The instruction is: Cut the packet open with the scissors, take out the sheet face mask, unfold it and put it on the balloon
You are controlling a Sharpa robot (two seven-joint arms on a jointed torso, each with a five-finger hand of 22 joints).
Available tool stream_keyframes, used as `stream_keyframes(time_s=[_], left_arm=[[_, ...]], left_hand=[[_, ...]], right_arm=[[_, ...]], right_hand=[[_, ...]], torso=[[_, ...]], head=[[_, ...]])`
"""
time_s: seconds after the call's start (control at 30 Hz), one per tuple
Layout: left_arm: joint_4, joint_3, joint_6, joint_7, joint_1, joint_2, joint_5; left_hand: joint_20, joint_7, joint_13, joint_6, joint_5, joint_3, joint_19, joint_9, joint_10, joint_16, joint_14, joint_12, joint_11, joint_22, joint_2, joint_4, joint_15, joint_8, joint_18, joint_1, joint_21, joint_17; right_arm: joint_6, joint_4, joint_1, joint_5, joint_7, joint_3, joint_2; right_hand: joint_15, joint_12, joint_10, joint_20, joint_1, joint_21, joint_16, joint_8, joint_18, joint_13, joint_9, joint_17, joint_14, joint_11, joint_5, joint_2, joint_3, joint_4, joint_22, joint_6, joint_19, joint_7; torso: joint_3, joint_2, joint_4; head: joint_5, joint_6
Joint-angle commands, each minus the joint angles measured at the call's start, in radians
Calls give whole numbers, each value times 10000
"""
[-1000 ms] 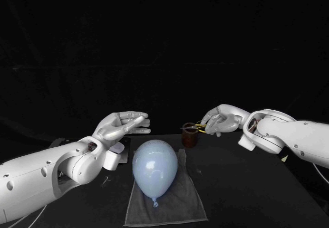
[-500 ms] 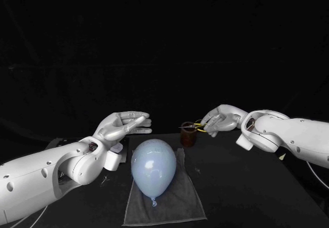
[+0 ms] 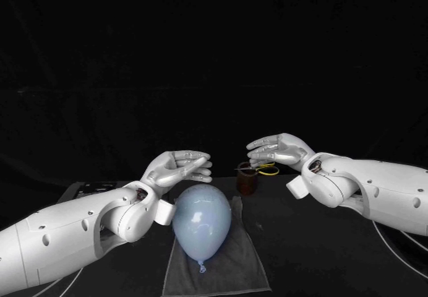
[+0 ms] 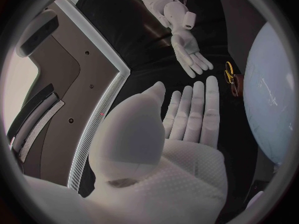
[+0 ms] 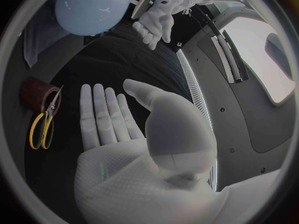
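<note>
Head view: left hand [image 3: 181, 167] is raised over the black surface [image 3: 312, 247], fingers extended and apart, holding nothing. Pale blue balloon [image 3: 201, 216] lies on a grey cloth [image 3: 223, 272], knot toward the robot. Brown cup [image 3: 246, 184] stands just beyond it, with the scissors [image 3: 264, 167] lying across its rim, yellow handles out to the right. Right hand [image 3: 278, 151] hovers near the handles without touching, fingers open, empty.

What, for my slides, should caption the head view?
Open left hand and right hand flank a blue balloon on grey cloth, yellow-handled scissors by a brown cup.
</note>
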Motion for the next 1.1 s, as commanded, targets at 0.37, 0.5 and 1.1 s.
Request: stream_keyframes(time_s=[0.37,0.5,1.1], left_arm=[[-275,-13,-550,102,-22,211,791],[-366,-11,-88,199,-24,212,987],[-790,17,633,107,-23,267,1222]], left_hand=[[-341,-40,60,347,1,331,512,58,660,947,285,242,-193,177,-104,156,-280,-14,87,-197,483,844],[163,1,-28,72,-10,270,-930,30,251,255,-475,-33,-1,-292,-245,313,27,-192,-56,-492,-477,657],[731,-351,620,-1884,76,-1111,-4020,-54,-4093,353,-3492,2021,640,129,-681,426,931,82,-616,-769,-423,-318]], right_arm=[[266,68,-57,2321,1252,7,254],[928,138,-118,2989,1023,7,240],[618,3,-218,915,692,9,187]], right_hand=[[818,-190,-3237,319,-934,-1519,-180,-1051,-445,-98,-635,-1327,-4484,45,-1002,-139,-1477,1185,-301,-1723,-5783,488],[1263,-349,-6081,399,-1146,-1600,-383,-1752,-818,-256,-1578,-1889,-7212,131,-1909,-50,-2447,1663,-394,-3773,-6952,-479],[-11,3192,-1651,270,3527,1015,3535,1567,366,877,-209,-154,-1989,-101,749,-259,-3328,3567,811,-364,-1250,400]], torso=[[-9,-8,28],[-18,0,15],[-6,-15,14]], head=[[-44,39],[-76,47],[-13,-22]])
